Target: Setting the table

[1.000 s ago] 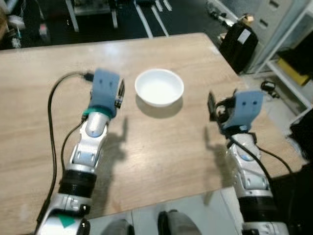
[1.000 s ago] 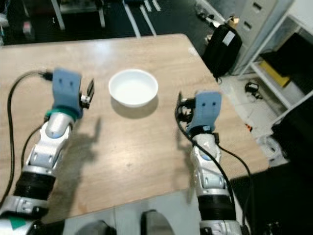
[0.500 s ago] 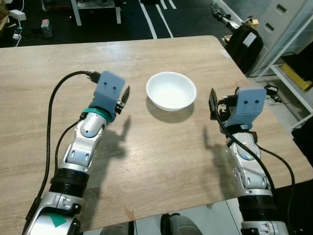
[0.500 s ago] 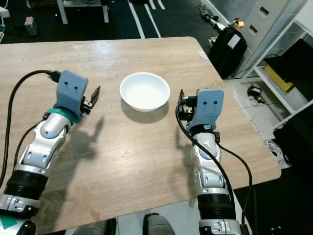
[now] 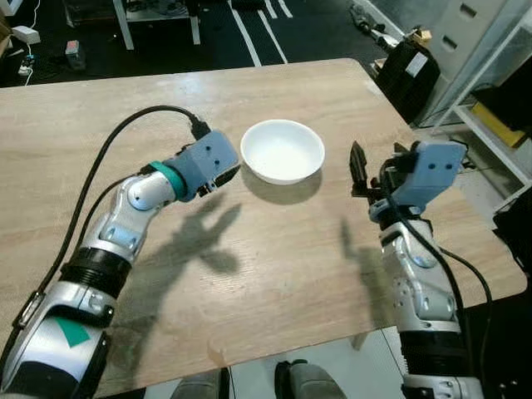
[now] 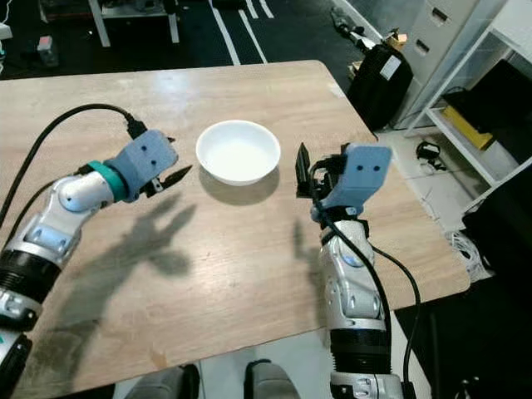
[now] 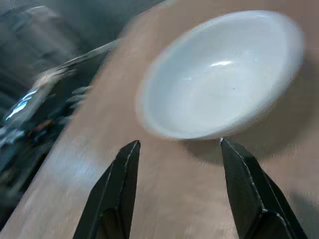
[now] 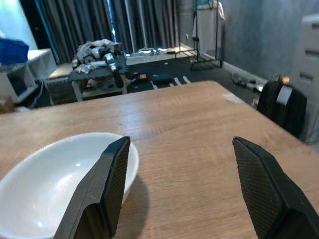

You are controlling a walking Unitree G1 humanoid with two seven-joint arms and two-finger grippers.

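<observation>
A white empty bowl (image 5: pixel 283 151) sits on the wooden table (image 5: pixel 274 249), towards its far right part. My left gripper (image 5: pixel 223 178) lies low over the table just left of the bowl, pointing at it, open and holding nothing. In the left wrist view the bowl (image 7: pixel 219 94) lies just beyond the two spread fingers (image 7: pixel 117 194). My right gripper (image 5: pixel 374 166) hovers to the right of the bowl, a short gap away, open and empty. In the right wrist view the bowl (image 8: pixel 60 189) sits beside one finger (image 8: pixel 107 199).
A black cable (image 5: pixel 108 166) loops from my left wrist over the table. Past the table's right edge stand a black bag (image 5: pixel 407 66) and white shelving (image 5: pixel 499 108). The near table edge (image 5: pixel 274 353) runs just before my body.
My left arm has swung right, so its gripper now points at the bowl from close by. The right gripper has tilted slightly away from the bowl. The bowl has stayed put.
</observation>
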